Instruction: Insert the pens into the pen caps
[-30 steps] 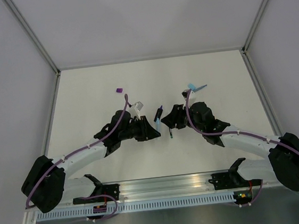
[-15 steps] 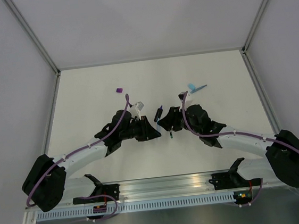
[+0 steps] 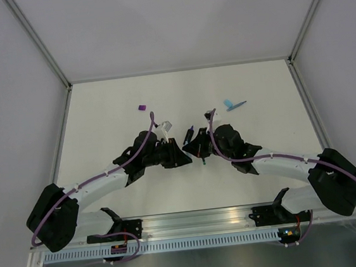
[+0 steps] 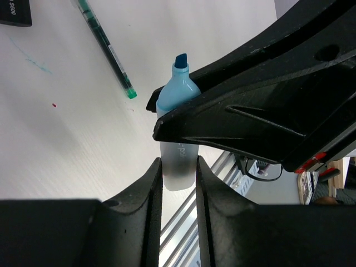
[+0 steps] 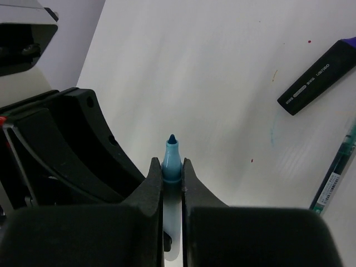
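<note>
My left gripper (image 4: 178, 167) is shut on the pale rear end of the light-blue highlighter (image 4: 177, 108), whose bare tip points away from the camera. My right gripper (image 5: 172, 167) is shut on the same highlighter (image 5: 172, 156) just behind its tip. The two grippers meet at mid-table, left (image 3: 179, 154) and right (image 3: 192, 148). A black marker with a purple end (image 3: 189, 134) lies just beyond them, and a thin dark pen (image 5: 336, 178) lies under my right gripper. A purple cap (image 3: 141, 107) lies at the back left. A light-blue cap (image 3: 228, 103) rests beside a thin blue pen (image 3: 239, 105) at the back right.
The white table (image 3: 100, 116) is fenced by grey walls on three sides. An aluminium rail (image 3: 200, 220) with the arm bases runs along the near edge. Small ink marks (image 5: 273, 136) dot the table near the black marker (image 5: 317, 78).
My right arm has moved left to the left gripper, and its jaws have closed on the highlighter's tip end. The left arm has stayed still, holding the highlighter.
</note>
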